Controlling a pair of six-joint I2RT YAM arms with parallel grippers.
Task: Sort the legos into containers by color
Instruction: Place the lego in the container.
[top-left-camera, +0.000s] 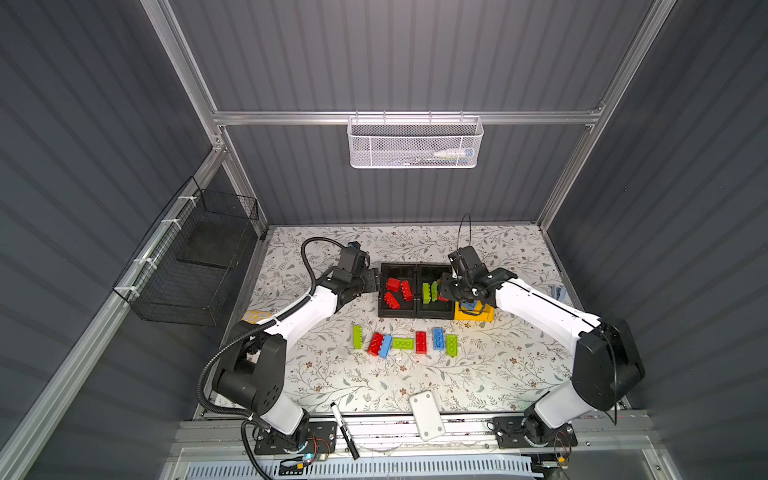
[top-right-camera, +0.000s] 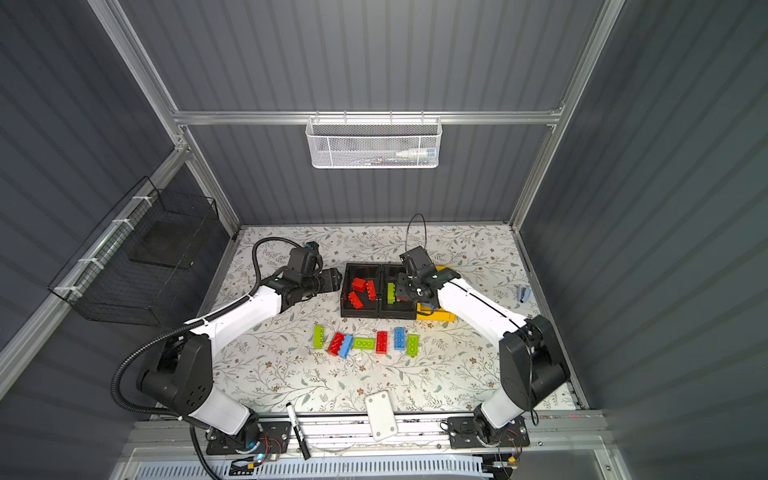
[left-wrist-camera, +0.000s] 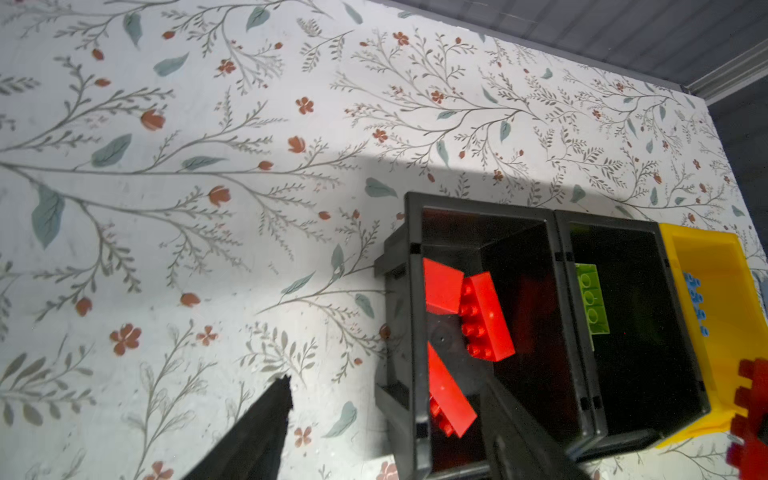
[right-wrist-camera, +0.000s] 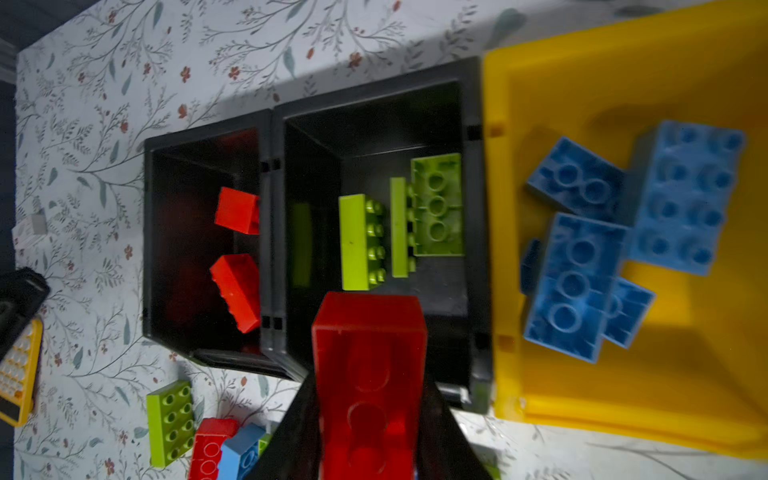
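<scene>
A red brick (right-wrist-camera: 370, 332) hangs in the right gripper (right-wrist-camera: 370, 415) over the green bin (right-wrist-camera: 374, 93).
Firmly clamped; next, shift to the red bin (right-wrist-camera: 208, 131) alongside, release. The left gripper (top-left-camera: 371, 281) gapes, empty.

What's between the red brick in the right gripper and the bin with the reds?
Only the bin walls. The right gripper holds the red brick over the green-brick bin; the red-brick bin is next to it, only their touching walls between. The open left gripper sits at that bin's far rim, possibly crowding the drop.
</scene>
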